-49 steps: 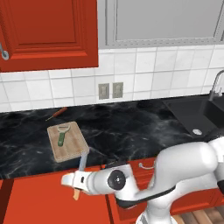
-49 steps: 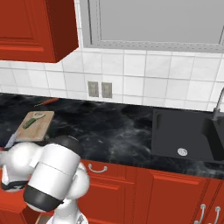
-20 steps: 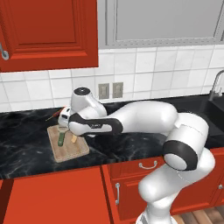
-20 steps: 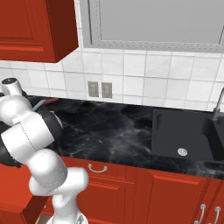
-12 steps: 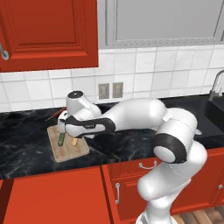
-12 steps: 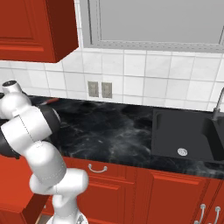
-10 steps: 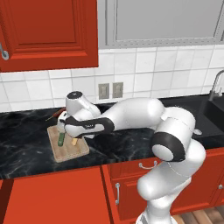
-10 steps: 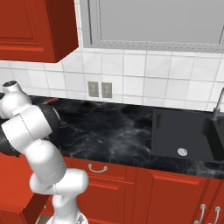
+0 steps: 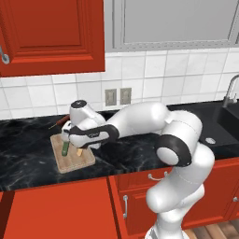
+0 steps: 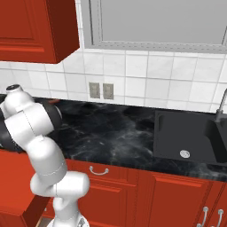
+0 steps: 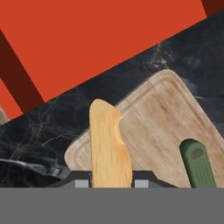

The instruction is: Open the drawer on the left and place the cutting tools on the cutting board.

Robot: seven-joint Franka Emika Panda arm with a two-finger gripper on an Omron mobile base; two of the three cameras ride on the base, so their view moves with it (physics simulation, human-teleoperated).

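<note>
Gripper (image 11: 111,183) narrowly closed on the knife (image 11: 108,144) above the cutting board (image 11: 159,118).

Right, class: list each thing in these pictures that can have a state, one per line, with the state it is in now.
drawer: pulled open, plain red inside.
knife: held between the fingers, handle over the near edge of the board.
peeler: lying on the board, free.
cutting board: flat on the counter, carrying the peeler.
gripper: shut on the knife, low over the board.
upper cabinet door: closed.
</note>
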